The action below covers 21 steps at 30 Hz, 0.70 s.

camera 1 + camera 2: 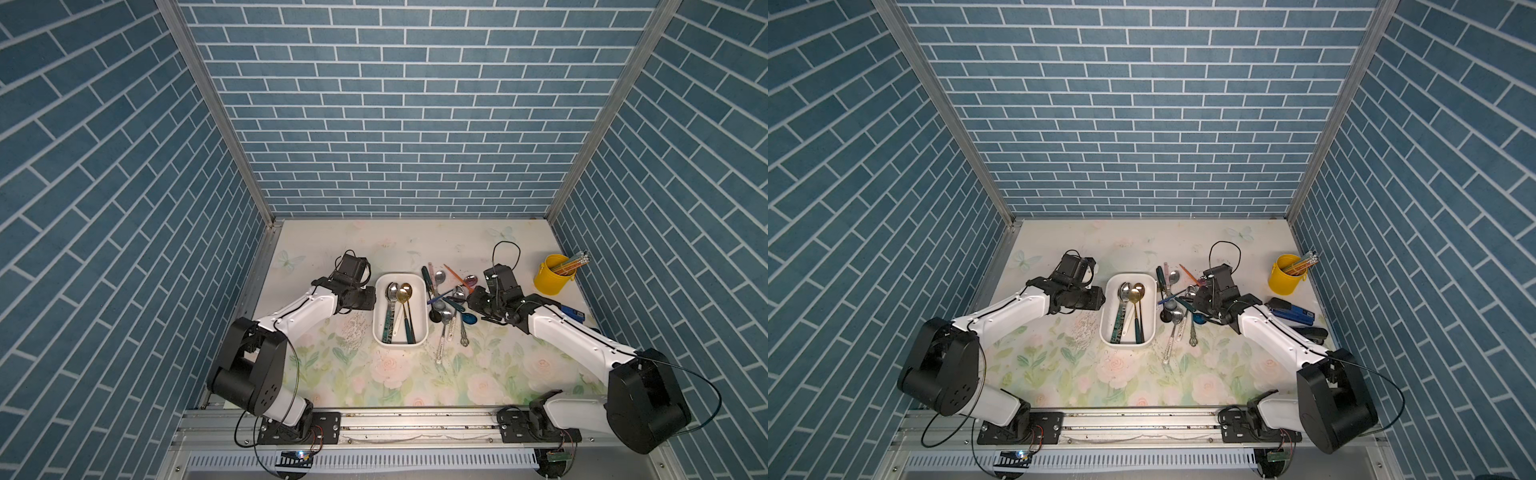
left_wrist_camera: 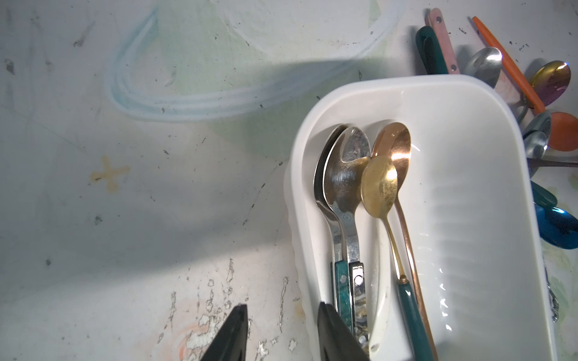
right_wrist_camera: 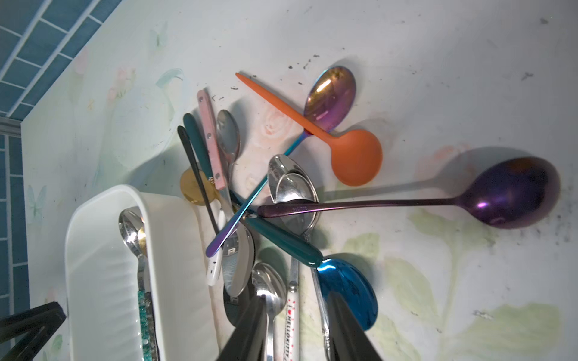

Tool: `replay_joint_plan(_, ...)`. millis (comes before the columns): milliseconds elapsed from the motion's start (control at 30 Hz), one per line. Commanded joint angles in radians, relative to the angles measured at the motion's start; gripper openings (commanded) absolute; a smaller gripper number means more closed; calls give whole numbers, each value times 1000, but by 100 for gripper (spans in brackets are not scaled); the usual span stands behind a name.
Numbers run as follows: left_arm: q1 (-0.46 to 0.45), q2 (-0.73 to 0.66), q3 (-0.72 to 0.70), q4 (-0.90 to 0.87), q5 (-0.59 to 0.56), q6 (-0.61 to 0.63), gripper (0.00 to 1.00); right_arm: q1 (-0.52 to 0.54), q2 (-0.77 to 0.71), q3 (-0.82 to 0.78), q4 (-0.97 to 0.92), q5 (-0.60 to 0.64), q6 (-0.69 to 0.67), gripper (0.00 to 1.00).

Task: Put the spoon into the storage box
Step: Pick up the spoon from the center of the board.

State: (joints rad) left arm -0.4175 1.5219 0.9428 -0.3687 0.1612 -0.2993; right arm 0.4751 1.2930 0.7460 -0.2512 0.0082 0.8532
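- Spoon [image 3: 269,289] nearest pickup, silver, lies in the loose pile [image 1: 446,299] just beside the storage box [image 1: 419,297].
- Right gripper [image 3: 296,298] moves part open above the pile: approach step; next, lower and pinch.
- Left gripper [image 2: 281,306], spread, straddles the box wall.
- Counted: one box, at least four spoons inside [image 2: 344,175], roughly a dozen loose.

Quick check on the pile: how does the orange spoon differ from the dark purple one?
The orange spoon is matte with a round bowl; the purple spoon is glossy metal with an oval bowl. The orange spoon's pointed handle crosses over a rainbow spoon; the purple spoon's thin handle ends on top of the silver spoons in the pile. Both lie outside the storage box.
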Motion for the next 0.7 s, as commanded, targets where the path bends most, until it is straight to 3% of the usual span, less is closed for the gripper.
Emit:
replay_joint_plan(0,-4,14,18,-11,2,3,42,-30,-25,-61,73,34,108,37)
replay_joint_plan(367,-4,18,3,-4,5,2,44,-139,-2,-191,236,52,214,38)
replay_joint_plan(667,-5,16,-1,-8,1,-3,45,-184,79,-196,311,52,283,38)
